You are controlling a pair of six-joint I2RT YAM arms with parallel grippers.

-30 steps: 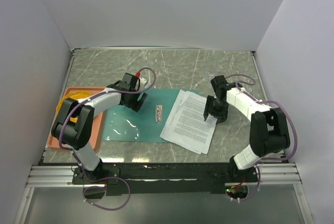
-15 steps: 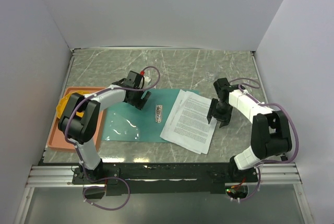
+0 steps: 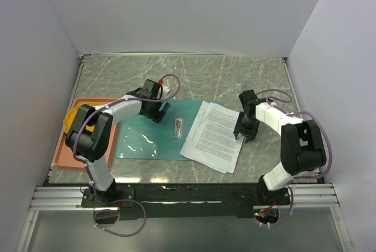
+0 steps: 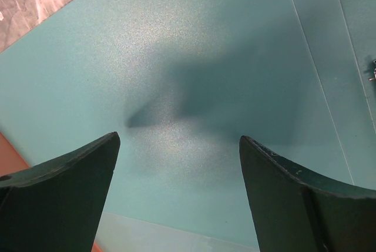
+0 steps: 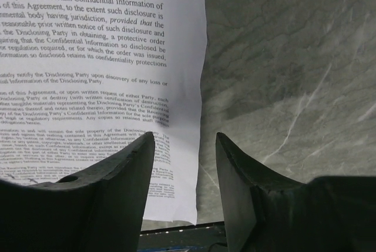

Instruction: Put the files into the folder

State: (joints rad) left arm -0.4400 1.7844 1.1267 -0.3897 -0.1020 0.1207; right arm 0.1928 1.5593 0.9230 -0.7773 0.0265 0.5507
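My right wrist view cuts the files [image 5: 100, 87] off at nine and twelve o'clock, and my right gripper's fingers [image 5: 88, 205] cover their lowest lines. From above, their print is too small to read. My left wrist view shows only part of the folder [image 4: 194, 76], cropped at three o'clock, its clip [image 4: 372, 70] barely entering. My left arm hides part of the orange tray [image 3: 61, 152].

Bare marble table [image 3: 223, 73] behind and right of the files [image 3: 212, 135]; left flank taken by the folder, orange tray [image 3: 61, 149] beyond it; folder [image 3: 147, 137] carries a metal clip [image 3: 178, 127]; white walls [image 3: 176, 11] enclose three sides.
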